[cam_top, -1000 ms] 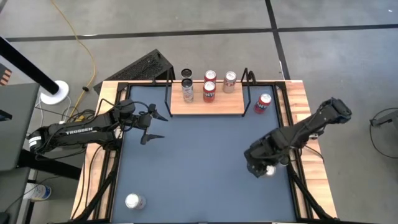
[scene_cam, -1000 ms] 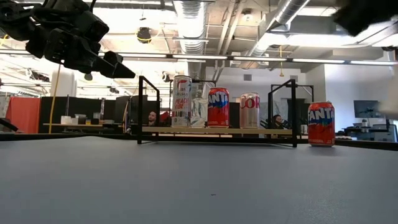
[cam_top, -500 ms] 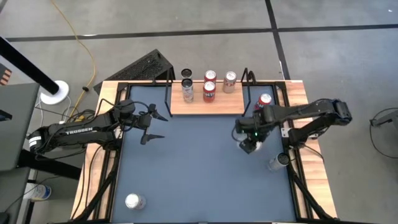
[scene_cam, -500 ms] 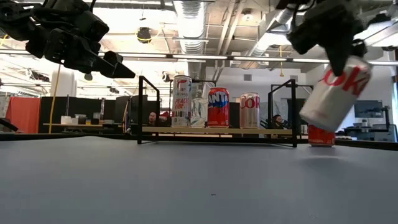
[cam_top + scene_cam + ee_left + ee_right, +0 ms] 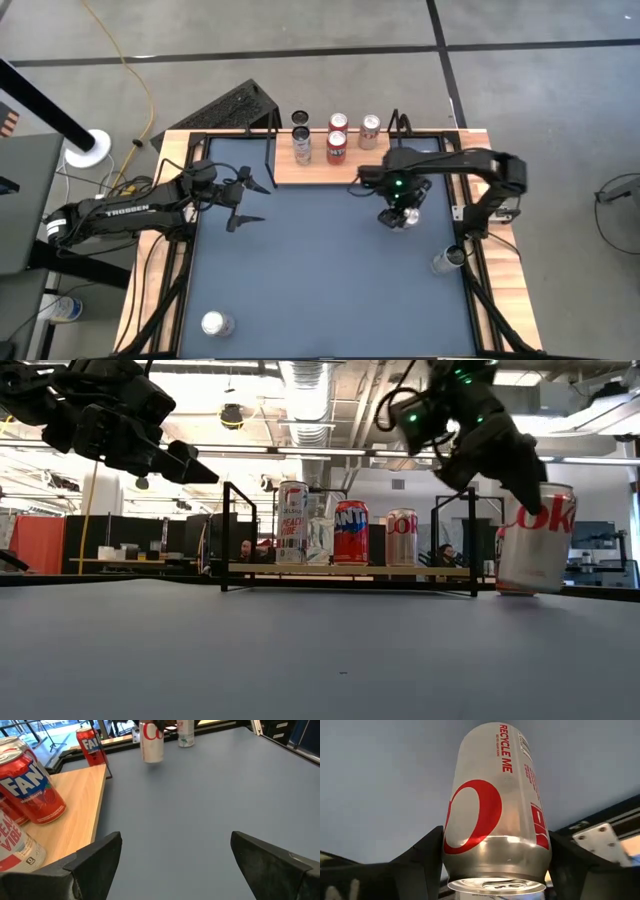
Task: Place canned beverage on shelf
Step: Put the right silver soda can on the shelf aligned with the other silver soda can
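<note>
Silver can [image 5: 496, 810] between right tool's [image 5: 402, 213] fingers, beside shelf [image 5: 330, 170].

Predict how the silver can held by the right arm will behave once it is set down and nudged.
The silver can is smooth, round metal, so it may slip in the right pincer. Tall and narrow, it would probably tip if nudged high, then roll. Its weight cannot be told.

Around your table you have a grey concrete floor [image 5: 320, 25] crossed by dark seams, with a yellow cable [image 5: 125, 60] trailing over it. Level across the table, you face an open workshop: exposed ceiling ducts [image 5: 305, 395], long strip lights [image 5: 330, 452] and desks [image 5: 130, 565] at the back.
</note>
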Controlling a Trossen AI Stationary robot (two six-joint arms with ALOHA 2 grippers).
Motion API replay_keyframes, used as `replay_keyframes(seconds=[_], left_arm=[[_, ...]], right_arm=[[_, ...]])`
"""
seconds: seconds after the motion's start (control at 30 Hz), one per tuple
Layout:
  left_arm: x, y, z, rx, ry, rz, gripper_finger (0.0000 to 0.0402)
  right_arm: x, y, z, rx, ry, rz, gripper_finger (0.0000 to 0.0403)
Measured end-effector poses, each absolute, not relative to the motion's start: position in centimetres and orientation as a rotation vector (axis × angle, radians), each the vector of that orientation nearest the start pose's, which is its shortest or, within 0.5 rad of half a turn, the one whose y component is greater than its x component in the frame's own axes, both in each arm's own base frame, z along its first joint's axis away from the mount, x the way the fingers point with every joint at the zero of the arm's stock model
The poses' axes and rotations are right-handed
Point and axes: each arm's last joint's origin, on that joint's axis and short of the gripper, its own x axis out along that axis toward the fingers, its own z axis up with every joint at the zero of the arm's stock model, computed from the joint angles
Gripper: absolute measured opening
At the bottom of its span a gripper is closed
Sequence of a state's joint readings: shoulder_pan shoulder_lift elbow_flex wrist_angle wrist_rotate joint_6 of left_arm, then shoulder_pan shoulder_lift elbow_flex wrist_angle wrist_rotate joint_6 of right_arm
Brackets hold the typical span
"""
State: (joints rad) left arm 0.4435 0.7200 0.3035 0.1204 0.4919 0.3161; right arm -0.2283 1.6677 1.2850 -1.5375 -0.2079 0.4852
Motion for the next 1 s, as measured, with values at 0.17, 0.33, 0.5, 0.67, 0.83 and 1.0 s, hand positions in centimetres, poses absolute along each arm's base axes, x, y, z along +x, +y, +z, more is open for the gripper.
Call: replay_keyframes(seconds=[0.17, 0.33, 0.5, 0.67, 0.83, 1.0], left_arm=[[14.9, 5.6, 20.5, 0.179, 0.265, -0.089, 0.0364], [14.9, 5.6, 20.3, 0.179, 0.284, -0.088, 0.0364], [14.8, 5.6, 20.3, 0.176, 0.289, -0.09, 0.0364], [14.8, 5.6, 20.2, 0.174, 0.292, -0.09, 0.0364], [14.8, 5.6, 20.2, 0.175, 0.292, -0.091, 0.0364], [14.8, 5.6, 20.2, 0.174, 0.292, -0.091, 0.0364]], right_arm=[[27.9, -5.6, 23.1, 0.673, 1.908, -0.443, 0.0265], [29.1, -5.3, 22.9, 0.652, 1.888, -0.412, 0.0265], [29.4, -5.2, 22.8, 0.703, 1.87, -0.359, 0.028], [29.3, -5.2, 22.8, 0.705, 1.873, -0.366, 0.0324], [29.2, -5.5, 22.9, 0.744, 1.872, -0.387, 0.0353], [29.1, -5.8, 23.2, 0.753, 1.879, -0.394, 0.0355]])
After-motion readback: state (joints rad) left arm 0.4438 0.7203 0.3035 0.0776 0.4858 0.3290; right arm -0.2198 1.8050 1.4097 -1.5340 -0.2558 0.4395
